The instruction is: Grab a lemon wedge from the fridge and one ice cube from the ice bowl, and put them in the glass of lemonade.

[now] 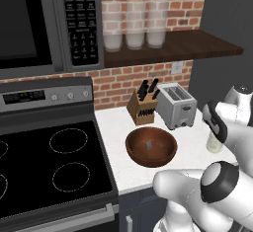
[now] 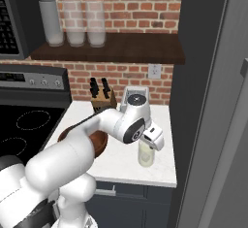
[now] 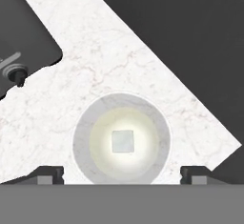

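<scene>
Jaws (image 3: pixel 122 174) spread wide over the glass of lemonade (image 3: pixel 122 141), 1 ice cube (image 3: pixel 123 141) inside.

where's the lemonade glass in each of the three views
Left base view: the short clear tumbler of pale lemonade stands at right, partly behind the arm.
Right base view: centre, under the hand.
Hand view: bottom centre, seen from above.
Shared landmark: the white marble counter.

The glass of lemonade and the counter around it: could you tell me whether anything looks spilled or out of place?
Nothing stands out. The glass of lemonade stands upright on the white counter with an ice cube inside, no spill.
</scene>
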{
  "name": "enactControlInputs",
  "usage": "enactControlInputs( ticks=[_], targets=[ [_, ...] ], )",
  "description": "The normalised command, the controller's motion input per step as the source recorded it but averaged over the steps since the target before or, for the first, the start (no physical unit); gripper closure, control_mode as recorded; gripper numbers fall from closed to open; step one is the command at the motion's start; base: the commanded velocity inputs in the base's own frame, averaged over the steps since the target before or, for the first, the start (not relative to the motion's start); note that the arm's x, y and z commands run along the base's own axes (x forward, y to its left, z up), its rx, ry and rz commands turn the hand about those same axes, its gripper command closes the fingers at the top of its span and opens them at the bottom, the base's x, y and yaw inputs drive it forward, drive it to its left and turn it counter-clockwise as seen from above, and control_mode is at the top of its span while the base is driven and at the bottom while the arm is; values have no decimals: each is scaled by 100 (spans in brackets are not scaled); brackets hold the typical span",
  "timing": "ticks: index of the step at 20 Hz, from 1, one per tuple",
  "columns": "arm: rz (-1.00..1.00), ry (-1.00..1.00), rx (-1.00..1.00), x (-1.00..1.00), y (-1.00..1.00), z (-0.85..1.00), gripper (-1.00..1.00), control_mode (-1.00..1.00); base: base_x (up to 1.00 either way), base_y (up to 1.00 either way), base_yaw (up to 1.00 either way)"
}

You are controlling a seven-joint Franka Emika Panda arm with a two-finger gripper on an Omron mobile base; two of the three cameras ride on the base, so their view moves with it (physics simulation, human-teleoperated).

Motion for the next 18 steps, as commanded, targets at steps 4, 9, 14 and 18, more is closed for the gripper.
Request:
enactControlInputs(
  ticks=[4,9,14,18],
  targets=[
    [0,-4,0,-6,0,12,-100,-100,0,0,0],
    [0,-6,3,-7,0,30,-100,-100,0,0,0],
    [0,-3,2,0,0,23,-100,-100,0,0,0],
    [0,0,0,-17,0,0,-100,-100,0,0,0]
  ],
)
